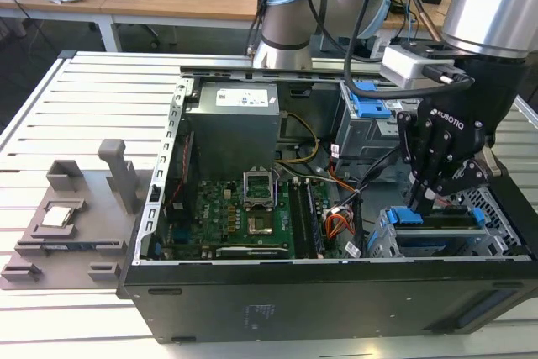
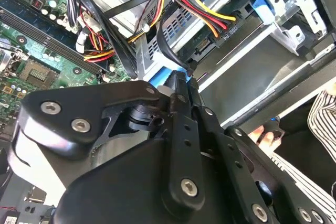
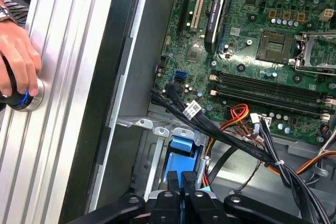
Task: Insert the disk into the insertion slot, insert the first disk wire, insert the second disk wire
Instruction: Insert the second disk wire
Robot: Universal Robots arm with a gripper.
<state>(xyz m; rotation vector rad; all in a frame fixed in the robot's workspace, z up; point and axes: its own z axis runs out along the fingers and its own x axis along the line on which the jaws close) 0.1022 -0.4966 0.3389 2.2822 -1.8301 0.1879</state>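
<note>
In insertion slot (image 1: 496,208), disk (image 1: 437,220) lying flat

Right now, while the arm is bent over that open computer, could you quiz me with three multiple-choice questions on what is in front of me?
1. Where is the gripper?
A. Above the green circuit board
B. At the low metal cage at the exterior view's right end of the case
C. Over the grey tray on the table

2. What colour is the carrier framing the disk?
A. Red
B. Blue
C. Yellow

3. How do the gripper's fingers stand?
A. Spread wide apart
B. Closed together
C. Folded back away from the case

Answers:
1 B: the gripper reaches down to the insertion slot inside the computer case.
2 B: the carrier around the disk is bright blue.
3 B: in the second wrist view the fingers lie against each other.
</note>
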